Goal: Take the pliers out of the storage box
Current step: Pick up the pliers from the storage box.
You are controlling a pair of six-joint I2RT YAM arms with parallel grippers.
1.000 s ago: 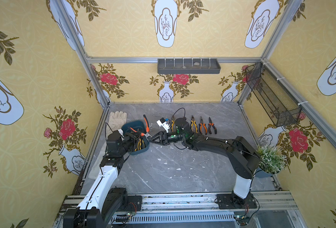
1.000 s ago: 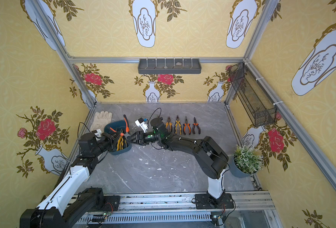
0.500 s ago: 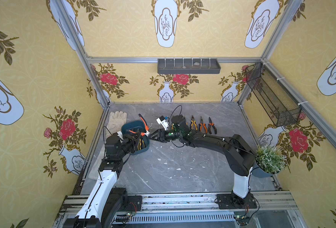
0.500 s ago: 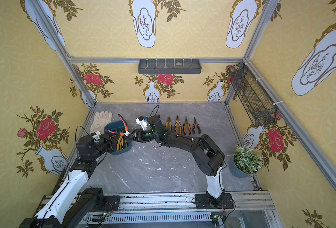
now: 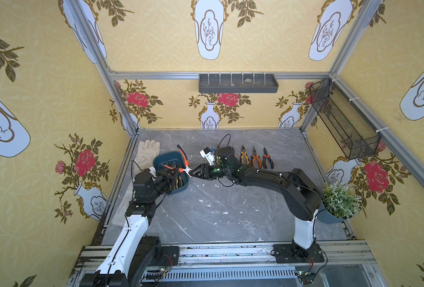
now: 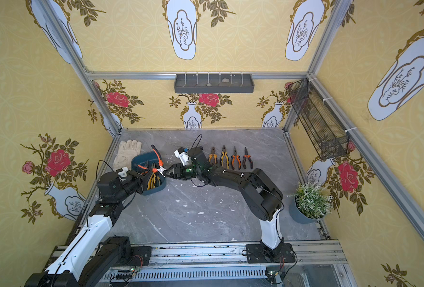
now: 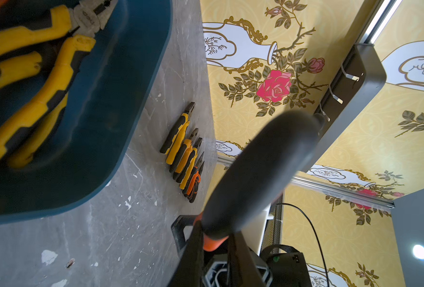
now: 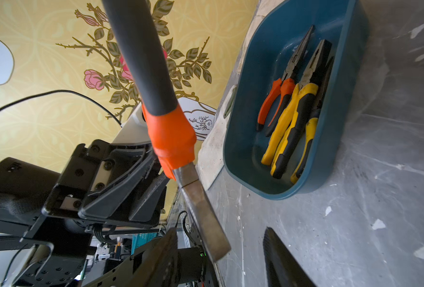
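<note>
Both top views hang high over the front edge and look steeply down from far off on the whole counter (image 5: 218,211), both arms and three walls. They share almost everything, offset slightly sideways. The left wrist view sits close behind the left pincer (image 7: 213,251), rolled on its side, facing past it to the row of pliers (image 7: 183,154) and the back wall beyond. The right wrist view sits close behind the right pincer (image 8: 218,256), facing the left pincer opposite. Both wrist views share the box (image 7: 111,124) beside the pincers and the held pliers (image 8: 166,134) between them.
</note>
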